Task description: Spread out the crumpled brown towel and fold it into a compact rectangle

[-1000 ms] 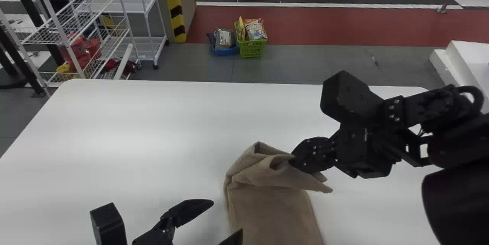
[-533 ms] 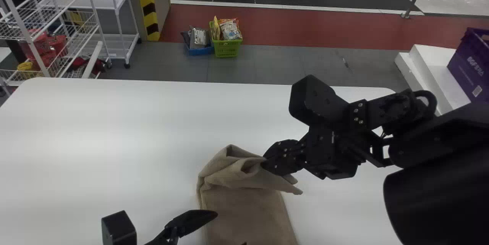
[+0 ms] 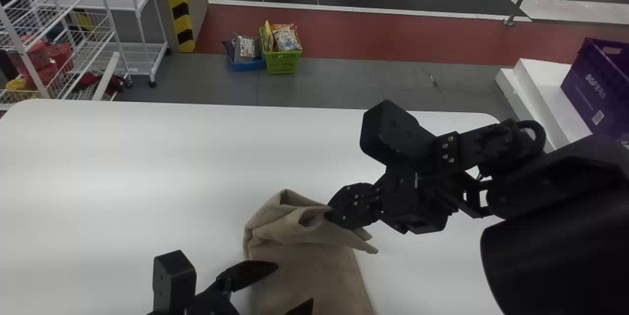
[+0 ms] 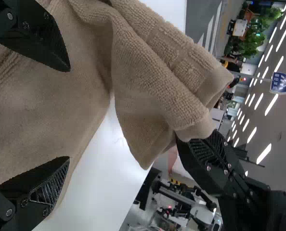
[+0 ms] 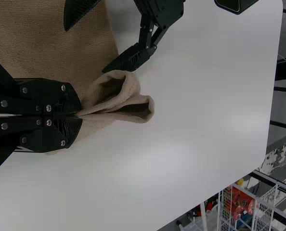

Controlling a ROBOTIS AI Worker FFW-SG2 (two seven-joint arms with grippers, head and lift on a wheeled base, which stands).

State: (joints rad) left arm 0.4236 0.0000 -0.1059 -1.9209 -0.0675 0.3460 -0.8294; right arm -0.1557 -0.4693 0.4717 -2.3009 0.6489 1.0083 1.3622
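Across the smooth white bench point(image 3: 147, 167), near side, I see the soft brown cloth towel point(image 3: 324, 271) hanging loosely crumpled, its far end bunched where the right black gripper point(image 3: 330, 213) pinches it; the left black gripper's point(image 3: 295, 283) fingers gape. The compact fold looks still undone.

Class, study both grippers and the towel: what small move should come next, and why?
Probably the left gripper should close on the brown towel near its left edge. Its fingers stand apart at that side, while the right gripper pinches the bunched far end; a second hold would likely help draw those folds flat.
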